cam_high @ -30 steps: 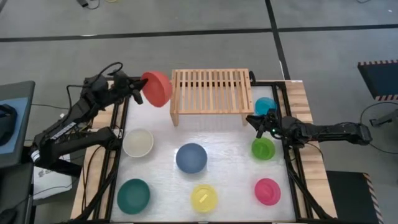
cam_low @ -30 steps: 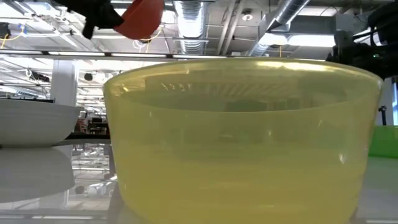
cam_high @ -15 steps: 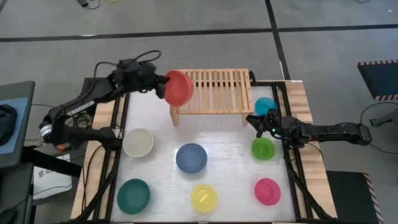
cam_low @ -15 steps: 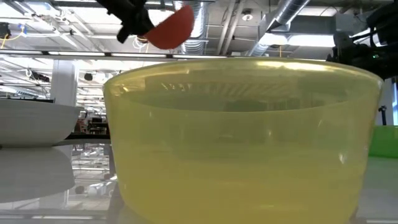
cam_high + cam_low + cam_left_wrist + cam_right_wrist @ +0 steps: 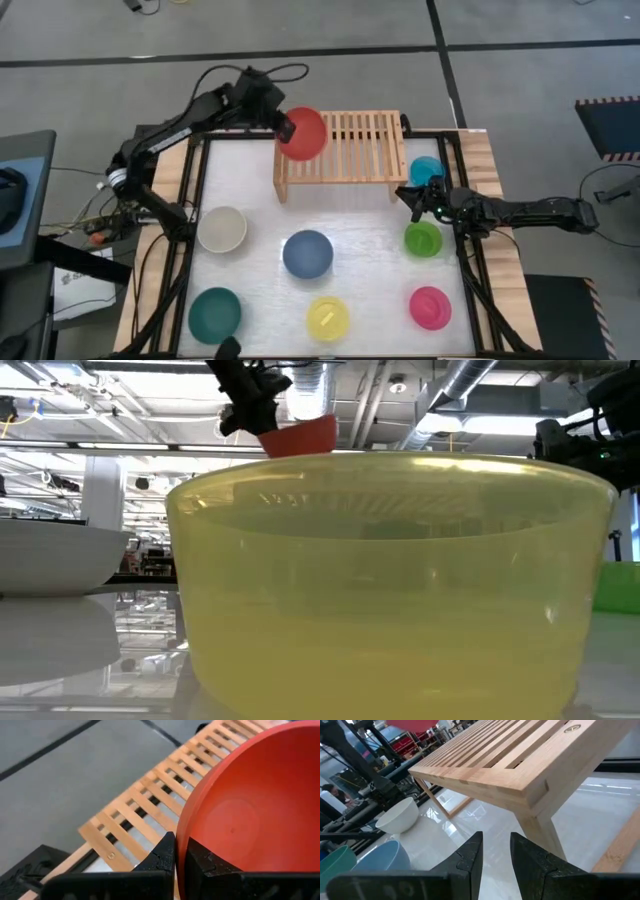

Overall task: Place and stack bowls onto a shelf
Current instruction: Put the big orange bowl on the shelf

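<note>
One red bowl is held over the left end of the shelf; seven bowls wait on the table.

Across the table are spread the white bowl, slate blue bowl, teal bowl, yellow bowl, pink bowl, lime bowl and cyan bowl. Stretched from the far-left edge, the left arm is angled toward the shelf, and the left gripper is pinched onto the red bowl's rim, one finger inside, one outside. Light, stiff, smooth plastic is judged, so a rim pinch suits it, though slipping is possible. Low beside the shelf's right leg, the right gripper is kept slightly parted and empty.
</note>
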### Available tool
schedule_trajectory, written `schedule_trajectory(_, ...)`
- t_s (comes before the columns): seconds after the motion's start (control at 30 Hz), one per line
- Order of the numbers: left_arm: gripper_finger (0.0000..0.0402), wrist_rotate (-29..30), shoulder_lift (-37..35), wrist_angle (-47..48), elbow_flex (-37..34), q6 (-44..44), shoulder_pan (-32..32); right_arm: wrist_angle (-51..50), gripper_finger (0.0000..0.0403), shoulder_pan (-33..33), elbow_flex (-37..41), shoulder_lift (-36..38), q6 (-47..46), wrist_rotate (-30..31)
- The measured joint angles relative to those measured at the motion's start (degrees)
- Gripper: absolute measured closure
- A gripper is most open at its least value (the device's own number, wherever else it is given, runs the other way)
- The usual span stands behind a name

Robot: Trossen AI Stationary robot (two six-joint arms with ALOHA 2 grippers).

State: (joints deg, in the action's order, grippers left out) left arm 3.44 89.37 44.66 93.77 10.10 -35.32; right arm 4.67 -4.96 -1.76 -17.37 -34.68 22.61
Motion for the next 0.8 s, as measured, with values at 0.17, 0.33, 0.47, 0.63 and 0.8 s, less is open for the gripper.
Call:
schedule_trajectory(0.17, 0.0401, -0.03, 6.25, 5.62, 5.85, -0.67, -1.84, -0.94, 0.0280, 0.09, 0.00, 0.02, -0.15, 0.00)
schedule_trajectory(0.33, 0.0401, -1.31, 9.49, 7.11, 6.63, -1.72, -3.29, -3.40, 0.0280, 0.09, -0.01, 0.01, -1.16, -0.01)
schedule_trajectory(0.47, 0.0383, -4.42, 10.11, 7.06, 6.63, -2.35, -3.97, -3.96, 0.0280, 0.09, -0.04, 0.01, -1.97, -0.02)
schedule_trajectory(0.63, 0.0320, -4.50, 9.78, 6.99, 6.65, -2.84, -3.95, -4.19, 0.0280, 0.09, -0.04, 0.01, -2.03, -0.02)
schedule_trajectory(0.8, 0.0247, -2.61, 7.71, 6.93, 6.65, -4.00, -3.89, -4.24, 0.0280, 0.09, -0.02, 0.00, -2.51, -0.02)
